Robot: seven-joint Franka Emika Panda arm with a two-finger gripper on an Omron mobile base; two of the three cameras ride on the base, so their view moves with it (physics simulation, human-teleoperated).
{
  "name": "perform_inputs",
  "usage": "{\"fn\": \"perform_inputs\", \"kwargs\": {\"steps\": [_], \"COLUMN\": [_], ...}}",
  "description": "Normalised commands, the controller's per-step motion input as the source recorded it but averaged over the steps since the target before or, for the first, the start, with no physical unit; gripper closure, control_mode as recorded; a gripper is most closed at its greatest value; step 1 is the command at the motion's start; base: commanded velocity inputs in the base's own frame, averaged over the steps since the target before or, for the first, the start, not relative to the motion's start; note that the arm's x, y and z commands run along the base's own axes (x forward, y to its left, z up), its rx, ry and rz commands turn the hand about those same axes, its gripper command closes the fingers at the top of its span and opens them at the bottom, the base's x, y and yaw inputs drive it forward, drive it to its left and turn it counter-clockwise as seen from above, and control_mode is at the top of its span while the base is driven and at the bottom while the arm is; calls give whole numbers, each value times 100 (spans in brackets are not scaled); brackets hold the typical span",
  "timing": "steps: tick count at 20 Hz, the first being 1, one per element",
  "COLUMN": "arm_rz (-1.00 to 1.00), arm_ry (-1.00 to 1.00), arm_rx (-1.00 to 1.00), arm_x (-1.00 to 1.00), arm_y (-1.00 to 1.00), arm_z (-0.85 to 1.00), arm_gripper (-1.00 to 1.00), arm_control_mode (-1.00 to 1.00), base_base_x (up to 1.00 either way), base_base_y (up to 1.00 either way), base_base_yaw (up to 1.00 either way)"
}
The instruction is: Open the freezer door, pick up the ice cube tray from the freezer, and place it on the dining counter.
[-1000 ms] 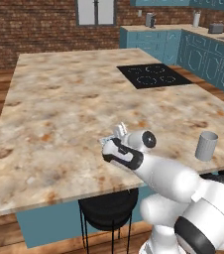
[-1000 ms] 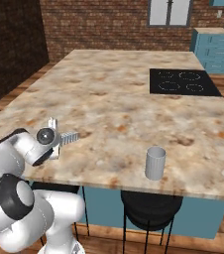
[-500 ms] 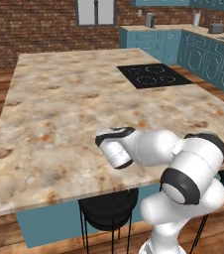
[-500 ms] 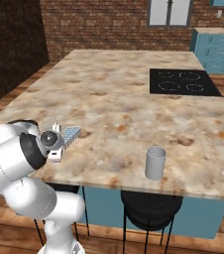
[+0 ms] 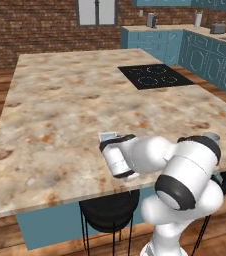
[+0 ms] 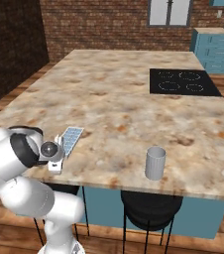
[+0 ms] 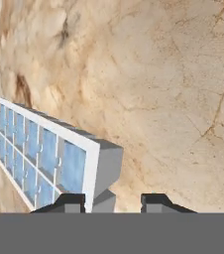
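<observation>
Gripper point(image 7: 111, 201) spread a little around ice cube tray point(image 7: 39, 151) end, tray on dining counter point(image 6: 134, 99), cup point(image 6: 155, 162) well apart.

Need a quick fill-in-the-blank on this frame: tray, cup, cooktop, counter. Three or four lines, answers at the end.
1. The pale blue-grey gridded ice cube tray lies on the beige marbled stone ______.
2. The grey cylindrical cup stands ______ near the counter's front edge.
3. Inset in the counter's far side is a black ______.
4. In the right base view, the two-finger gripper is at the tray's near end, and the cup stands to the tray's ______.

Missing words: counter; upright; cooktop; right
</observation>
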Motion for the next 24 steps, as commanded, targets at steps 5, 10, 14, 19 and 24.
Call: {"fn": "perform_inputs", "kwargs": {"steps": [5, 10, 14, 19, 24], "arm_rz": [-3, -3, -1, 0, 0], "arm_ry": [16, 16, 18, 20, 28], "arm_rx": [0, 0, 0, 0, 0], "arm_x": [0, 4, 4, 5, 8], "arm_y": [0, 0, 0, 1, 0], "arm_z": [88, 100, 100, 100, 100], "arm_gripper": [-100, -100, -100, -100, -100], "arm_control_mode": [-100, -100, -100, -100, -100], "base_base_x": [0, 0, 0, 0, 0], "base_base_y": [0, 0, 0, 0, 0], "base_base_yaw": [0, 0, 0, 0, 0]}}
